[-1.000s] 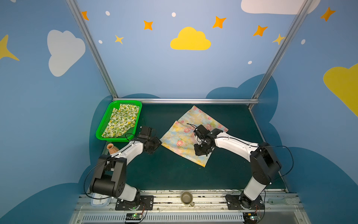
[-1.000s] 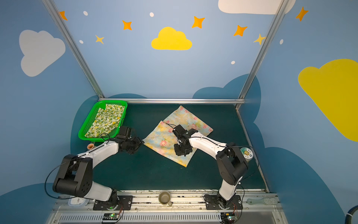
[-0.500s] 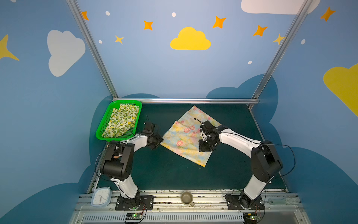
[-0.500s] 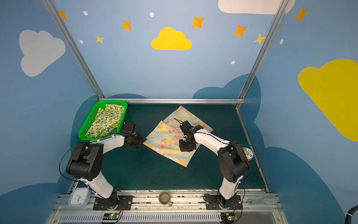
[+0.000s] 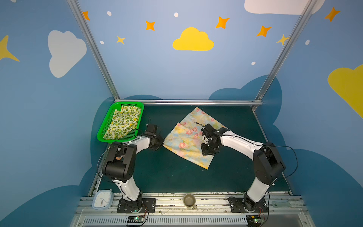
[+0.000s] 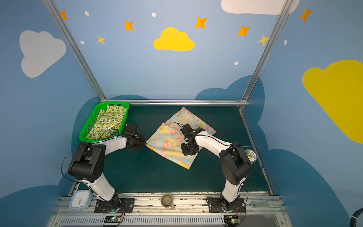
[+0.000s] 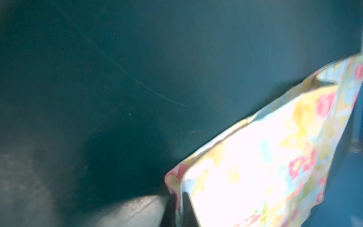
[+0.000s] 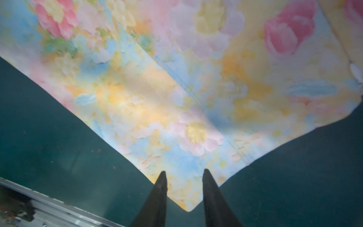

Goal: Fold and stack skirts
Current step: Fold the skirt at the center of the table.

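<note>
My left claw (image 7: 177, 206) is clamped on the 9 o'clock corner of the flowered skirt (image 5: 186, 137). This is a thin, soft cloth of pale yellow with pink blooms and blue washes, and it is spread in a creased diamond toward 1 o'clock on the dark green mat (image 5: 176, 176). My right claw (image 8: 183, 175) stands with its dark tapered fingers apart, straddling the skirt's pointed 5 o'clock corner. At 10 o'clock on the mat, the lemon skirt (image 5: 123, 121), cream with green leaves, lies inside the green plastic mesh basket (image 5: 101, 135)
</note>
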Robot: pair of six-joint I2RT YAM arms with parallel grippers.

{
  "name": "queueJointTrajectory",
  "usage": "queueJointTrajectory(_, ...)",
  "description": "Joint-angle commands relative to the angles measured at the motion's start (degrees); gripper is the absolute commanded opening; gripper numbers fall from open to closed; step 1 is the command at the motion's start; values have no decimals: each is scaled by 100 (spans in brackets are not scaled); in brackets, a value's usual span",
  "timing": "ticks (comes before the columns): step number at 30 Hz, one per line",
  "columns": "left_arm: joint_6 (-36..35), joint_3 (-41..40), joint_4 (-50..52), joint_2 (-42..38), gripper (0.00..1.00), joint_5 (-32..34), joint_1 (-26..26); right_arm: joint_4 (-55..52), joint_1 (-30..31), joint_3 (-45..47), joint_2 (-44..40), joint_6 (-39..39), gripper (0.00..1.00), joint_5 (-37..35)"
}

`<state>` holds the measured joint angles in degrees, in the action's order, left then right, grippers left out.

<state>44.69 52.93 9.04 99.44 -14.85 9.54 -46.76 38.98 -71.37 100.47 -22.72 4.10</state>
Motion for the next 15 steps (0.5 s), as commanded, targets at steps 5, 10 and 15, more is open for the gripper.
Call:
queueJointTrajectory(5, -178, 163, 184, -97, 4, 166, -11, -567, 712, -29, -182, 444, 39, -1098)
queueJointTrajectory(10, -255, 201, 299, -185, 4, 166, -14, -540, 1401, 140, -174, 564, 44, -1595)
queueJointTrajectory(15, -289, 201, 394, -275, 4, 158, -9, -474, 1906, 202, 149, 506, 46, -1804)
